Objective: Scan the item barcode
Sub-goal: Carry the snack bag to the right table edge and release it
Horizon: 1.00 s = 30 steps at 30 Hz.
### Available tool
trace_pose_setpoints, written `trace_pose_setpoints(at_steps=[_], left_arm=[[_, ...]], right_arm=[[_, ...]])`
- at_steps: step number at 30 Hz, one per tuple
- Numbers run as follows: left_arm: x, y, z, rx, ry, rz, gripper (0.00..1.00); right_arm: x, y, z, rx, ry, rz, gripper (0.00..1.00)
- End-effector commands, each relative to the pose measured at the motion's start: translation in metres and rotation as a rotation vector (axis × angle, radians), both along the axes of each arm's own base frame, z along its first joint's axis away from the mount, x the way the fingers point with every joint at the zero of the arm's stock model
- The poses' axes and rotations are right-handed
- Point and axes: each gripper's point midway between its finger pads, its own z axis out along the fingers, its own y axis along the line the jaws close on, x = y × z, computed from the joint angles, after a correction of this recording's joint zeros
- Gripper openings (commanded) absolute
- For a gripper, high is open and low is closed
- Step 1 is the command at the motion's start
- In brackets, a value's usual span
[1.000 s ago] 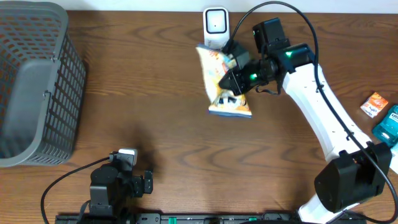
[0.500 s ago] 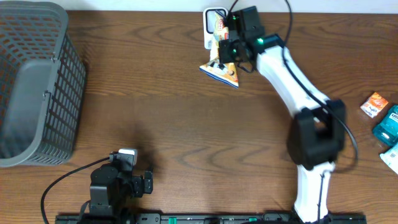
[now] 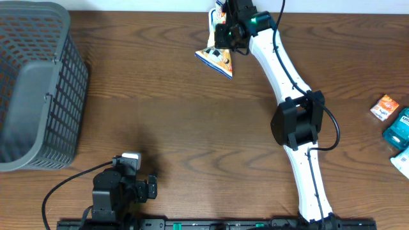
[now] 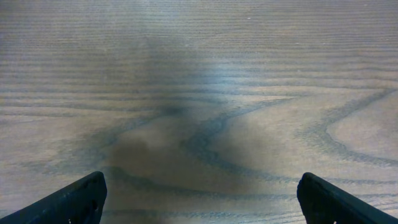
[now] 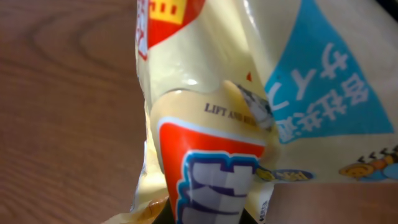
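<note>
Right end effector [image 3: 228, 29] clamped tight on the snack bag [image 3: 216, 59] at the desk's [image 3: 160, 115] far edge; left end effector [image 4: 200, 196] gaping wide, holding nothing.

White right arm [image 3: 271, 61] with black joints [image 3: 295, 121], green light [image 3: 252, 18] and black cable [image 3: 338, 131]; left arm [image 3: 108, 191] black

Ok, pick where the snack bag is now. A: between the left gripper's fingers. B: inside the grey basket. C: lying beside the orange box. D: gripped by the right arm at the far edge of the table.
D: the right gripper is shut on the snack bag at the far edge of the table, away from the basket and the orange box; the left gripper is open and empty.
</note>
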Motion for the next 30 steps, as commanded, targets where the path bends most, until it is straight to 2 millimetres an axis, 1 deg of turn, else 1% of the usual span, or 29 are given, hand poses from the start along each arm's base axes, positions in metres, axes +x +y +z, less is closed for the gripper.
trace_pose_setpoints(at_steps=[1, 3, 5, 7, 9, 11, 13, 15, 17, 19, 21, 23, 24, 26, 28, 29, 30], left_arm=[[-0.003, 0.003, -0.004, 0.010, 0.020, 0.013, 0.98], [-0.003, 0.003, -0.004, 0.010, 0.020, 0.013, 0.98], [-0.003, 0.003, -0.004, 0.010, 0.020, 0.013, 0.98], [-0.003, 0.003, -0.004, 0.010, 0.020, 0.013, 0.98], [-0.003, 0.003, -0.004, 0.010, 0.020, 0.013, 0.98], [-0.003, 0.003, -0.004, 0.010, 0.020, 0.013, 0.98], [-0.003, 0.003, -0.004, 0.010, 0.020, 0.013, 0.98], [-0.003, 0.003, -0.004, 0.010, 0.020, 0.013, 0.98], [-0.003, 0.003, -0.004, 0.010, 0.020, 0.013, 0.98], [-0.003, 0.003, -0.004, 0.010, 0.020, 0.013, 0.98], [-0.003, 0.003, -0.004, 0.010, 0.020, 0.013, 0.98], [-0.004, 0.003, -0.004, 0.010, 0.020, 0.012, 0.98], [-0.003, 0.003, -0.004, 0.010, 0.020, 0.013, 0.98], [-0.003, 0.003, -0.004, 0.010, 0.020, 0.013, 0.98], [-0.003, 0.003, -0.004, 0.010, 0.020, 0.013, 0.98], [-0.003, 0.003, -0.004, 0.010, 0.020, 0.013, 0.98], [-0.003, 0.003, -0.004, 0.010, 0.020, 0.013, 0.98]], right_arm=[[-0.010, -0.011, 0.035, 0.007, 0.001, 0.005, 0.01], [-0.024, -0.039, 0.054, -0.035, 0.035, -0.005, 0.01], [-0.040, -0.080, 0.074, -0.097, 0.072, -0.056, 0.01], [-0.056, -0.135, 0.094, -0.203, 0.094, -0.133, 0.01], [-0.069, -0.199, 0.110, -0.329, 0.110, -0.261, 0.01], [-0.077, -0.254, 0.118, -0.421, 0.123, -0.374, 0.01], [-0.080, -0.299, 0.118, -0.458, 0.138, -0.466, 0.01], [-0.079, -0.341, 0.106, -0.473, 0.165, -0.549, 0.01], [-0.077, -0.376, 0.087, -0.469, 0.190, -0.615, 0.01], [-0.075, -0.409, 0.061, -0.456, 0.224, -0.697, 0.01], [-0.077, -0.435, 0.035, -0.432, 0.265, -0.786, 0.01], [-0.086, -0.456, 0.007, -0.401, 0.327, -0.877, 0.01], [-0.091, -0.463, -0.004, -0.391, 0.355, -0.916, 0.01], [-0.098, -0.475, -0.023, -0.381, 0.397, -0.963, 0.01], [-0.101, -0.482, -0.034, -0.382, 0.414, -0.975, 0.01], [-0.101, -0.485, -0.037, -0.384, 0.418, -0.980, 0.09], [-0.102, -0.488, -0.039, -0.383, 0.420, -0.986, 0.31]])
